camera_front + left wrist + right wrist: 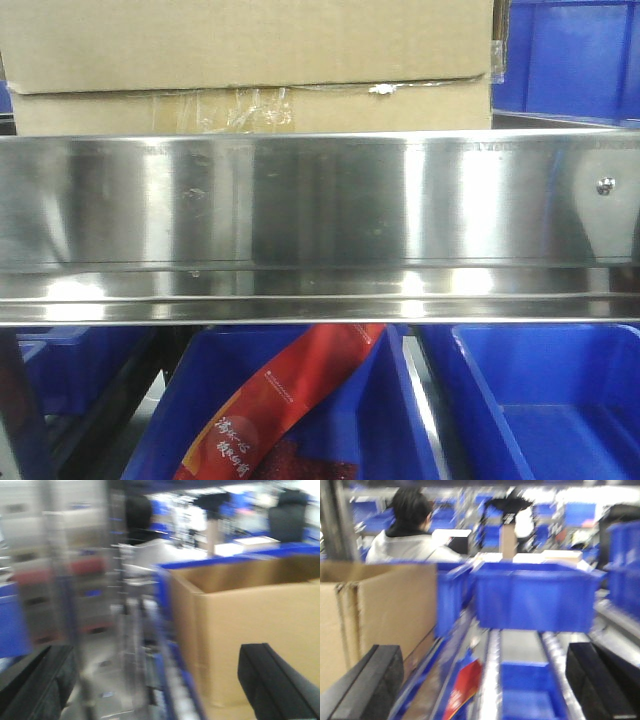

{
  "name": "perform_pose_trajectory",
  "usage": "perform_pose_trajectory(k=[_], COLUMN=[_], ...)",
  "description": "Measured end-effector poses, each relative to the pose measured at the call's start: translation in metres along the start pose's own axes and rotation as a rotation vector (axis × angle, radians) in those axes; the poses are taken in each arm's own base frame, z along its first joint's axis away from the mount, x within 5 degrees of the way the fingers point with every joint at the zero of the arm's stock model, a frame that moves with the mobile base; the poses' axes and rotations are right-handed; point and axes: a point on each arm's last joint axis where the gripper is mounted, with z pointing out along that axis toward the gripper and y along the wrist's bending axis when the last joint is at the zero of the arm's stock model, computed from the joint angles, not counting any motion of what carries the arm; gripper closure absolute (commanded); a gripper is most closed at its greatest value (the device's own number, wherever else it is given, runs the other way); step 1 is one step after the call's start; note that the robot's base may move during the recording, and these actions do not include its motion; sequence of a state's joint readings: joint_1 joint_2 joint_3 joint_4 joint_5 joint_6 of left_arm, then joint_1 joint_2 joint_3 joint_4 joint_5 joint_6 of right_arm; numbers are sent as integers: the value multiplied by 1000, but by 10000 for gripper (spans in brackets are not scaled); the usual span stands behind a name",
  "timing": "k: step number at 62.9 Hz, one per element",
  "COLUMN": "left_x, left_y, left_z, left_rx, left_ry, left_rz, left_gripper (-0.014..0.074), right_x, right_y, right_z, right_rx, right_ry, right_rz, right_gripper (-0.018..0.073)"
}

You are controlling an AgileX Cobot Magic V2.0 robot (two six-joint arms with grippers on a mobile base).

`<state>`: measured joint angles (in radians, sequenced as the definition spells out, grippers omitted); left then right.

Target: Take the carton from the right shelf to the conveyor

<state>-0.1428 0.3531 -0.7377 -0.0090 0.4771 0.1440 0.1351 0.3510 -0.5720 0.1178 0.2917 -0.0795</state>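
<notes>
Cardboard carton (pixel 250 60) sits on the shelf (pixel 320 290), behind its steel rail (pixel 330 200). I log left claw (pixel 155 655) and right claw (pixel 482 650) both wide open, empty. Risk: the carton catches the rail on lift, or slips from an uneven squeeze.

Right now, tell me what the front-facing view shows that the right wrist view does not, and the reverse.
Only the front-facing view shows the shelf's shiny stainless-steel front rail, its single rivet, and the crinkled clear tape on the large brown cardboard carton. Only the right wrist view shows a dark-haired person in white and the open right gripper. Both show that carton, blue plastic bins and a red packet.
</notes>
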Motion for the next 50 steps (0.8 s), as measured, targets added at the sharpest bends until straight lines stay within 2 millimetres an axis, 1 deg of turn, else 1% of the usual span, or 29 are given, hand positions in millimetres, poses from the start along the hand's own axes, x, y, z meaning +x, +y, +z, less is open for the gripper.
perform_pose_trajectory(k=[4,9,14,21,26,28,29,30,36,40,42,45,48,50], left_x=[-7,-17,-30,-50,-65,-73,-74,-80,-95,-102,-102,-108,-109,-111], left_y=[-3,-9,-17,-30,-37,-38,-40,-40,-42,-40,-40,-38,-36,-34], left_z=[8,21,40,73,100,108,115,118,150,169,179,190,202,207], left_rx=[69,163,229,299,311,310,311,308,284,261,250,231,207,193], left_ry=[16,31,55,96,146,154,178,178,257,310,343,368,410,423], left_rz=[5,16,23,32,-1,-18,-28,-37,-85,-103,-112,-132,-148,-155], left_gripper=[29,29,29,29,29,29,29,29,29,29,29,29,29,29], right_x=[-4,-13,-27,-49,-67,-71,-74,-77,-91,-103,-108,-115,-122,-124], right_y=[3,8,15,27,39,42,44,46,57,64,67,71,75,77], right_z=[5,10,19,37,57,63,67,72,101,119,128,140,152,160], right_rx=[-42,-95,-161,-243,-295,-308,-315,-319,-331,-335,-334,-332,-330,-323], right_ry=[35,56,70,96,142,167,177,193,277,321,342,365,391,408], right_rz=[1,1,0,-4,-12,-15,-15,-16,7,19,30,47,68,72], right_gripper=[9,9,9,9,9,9,9,9,9,9,9,9,9,9])
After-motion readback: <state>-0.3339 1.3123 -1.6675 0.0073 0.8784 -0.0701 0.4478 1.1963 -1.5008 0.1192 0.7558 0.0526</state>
